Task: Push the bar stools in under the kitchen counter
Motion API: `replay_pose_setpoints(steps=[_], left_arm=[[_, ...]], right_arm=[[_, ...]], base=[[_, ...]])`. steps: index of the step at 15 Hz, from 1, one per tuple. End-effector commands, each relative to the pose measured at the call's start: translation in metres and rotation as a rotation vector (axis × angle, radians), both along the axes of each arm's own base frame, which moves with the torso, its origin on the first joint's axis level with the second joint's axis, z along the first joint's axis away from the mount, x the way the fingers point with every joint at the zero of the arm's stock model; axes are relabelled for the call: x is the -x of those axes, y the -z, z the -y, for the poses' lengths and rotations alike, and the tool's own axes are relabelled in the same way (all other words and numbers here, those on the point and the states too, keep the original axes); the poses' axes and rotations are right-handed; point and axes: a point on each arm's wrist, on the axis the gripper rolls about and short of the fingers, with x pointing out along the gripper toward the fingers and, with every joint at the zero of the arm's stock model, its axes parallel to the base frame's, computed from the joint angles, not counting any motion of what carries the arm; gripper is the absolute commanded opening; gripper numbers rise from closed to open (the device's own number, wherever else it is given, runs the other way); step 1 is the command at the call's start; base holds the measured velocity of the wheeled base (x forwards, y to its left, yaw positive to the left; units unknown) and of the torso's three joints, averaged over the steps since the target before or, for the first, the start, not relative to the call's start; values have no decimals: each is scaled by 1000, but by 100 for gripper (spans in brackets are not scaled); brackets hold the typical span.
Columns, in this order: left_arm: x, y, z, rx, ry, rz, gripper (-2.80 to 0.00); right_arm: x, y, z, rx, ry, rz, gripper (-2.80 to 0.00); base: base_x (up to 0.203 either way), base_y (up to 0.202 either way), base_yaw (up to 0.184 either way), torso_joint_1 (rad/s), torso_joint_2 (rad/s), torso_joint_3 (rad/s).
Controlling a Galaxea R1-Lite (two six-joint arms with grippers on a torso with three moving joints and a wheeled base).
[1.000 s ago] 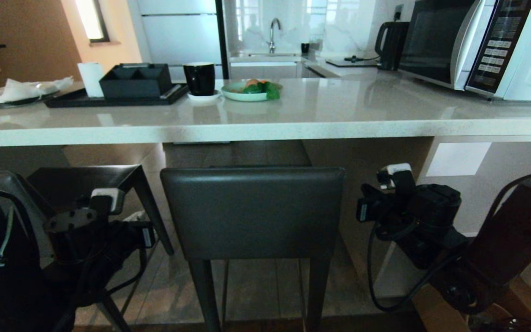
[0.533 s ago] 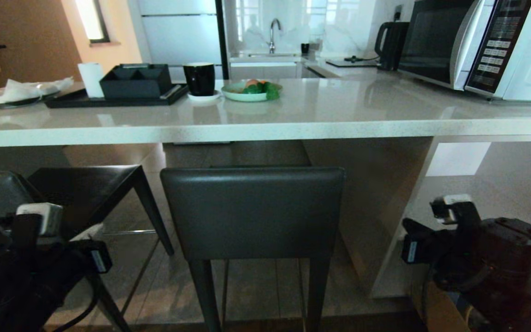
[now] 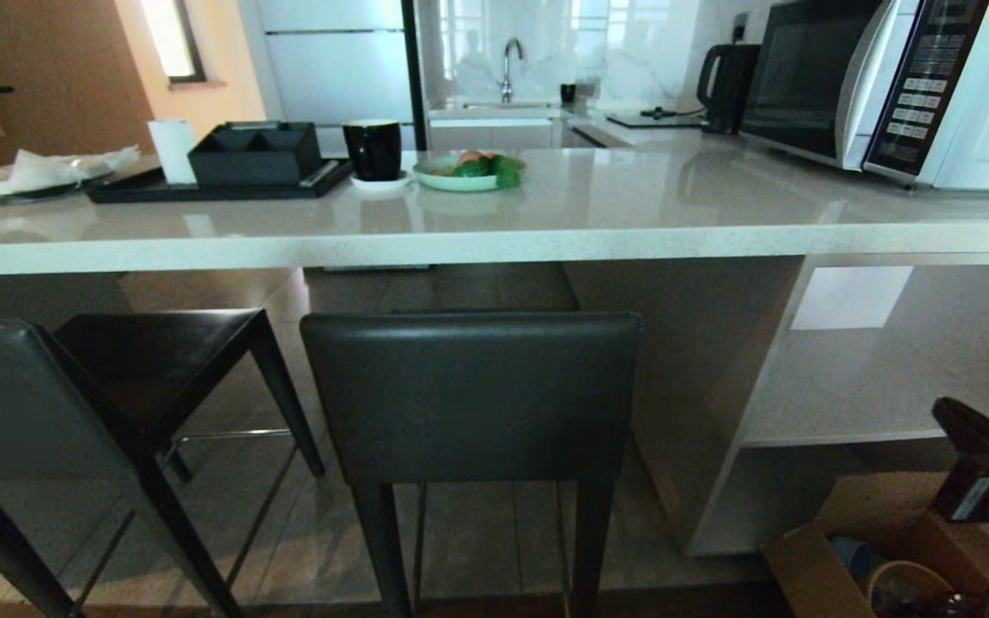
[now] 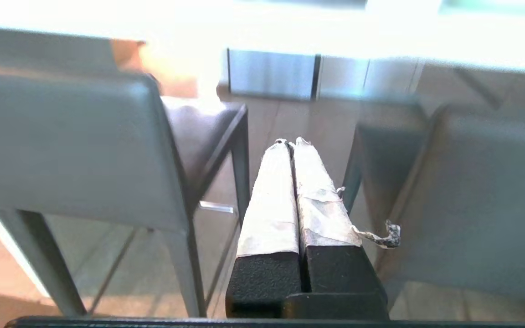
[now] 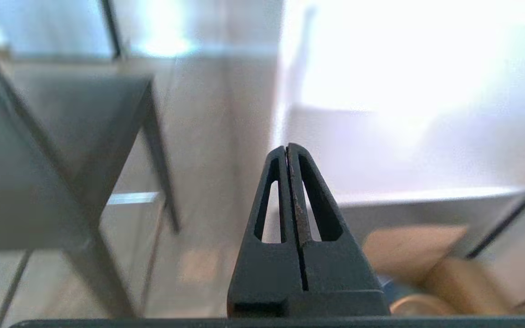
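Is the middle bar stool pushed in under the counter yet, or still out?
In. The middle bar stool's seat lies under the kitchen counter, and its backrest stands upright just below the front edge.

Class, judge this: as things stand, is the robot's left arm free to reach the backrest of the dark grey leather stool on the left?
Probably yes. The shut left pincer points between both stools, and that dark grey leather stool stands close beside it with nothing between.

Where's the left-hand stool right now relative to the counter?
In the head view, the left stool stands at the lower left, angled, beside the centre stool, its backrest short of the kitchen counter edge.
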Motion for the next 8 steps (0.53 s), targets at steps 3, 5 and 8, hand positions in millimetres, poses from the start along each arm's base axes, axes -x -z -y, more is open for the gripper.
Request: replay_pose_setpoints(steps=[3,5,8], left_arm=[[77,-31,-2,-1,-39,46,-280],[96,-39,0,-15,-76,118,-280],[124,-27,1,-65,-50,189,-280]], right_arm=[[72,-42,17,7,39,119,-280],[109,-48,24,27,76,73,-280],[150,-50,30,59,142,126,-280]], base=[[0,0,0,0,0,0],[0,0,0,0,0,0],[0,0,0,0,0,0]])
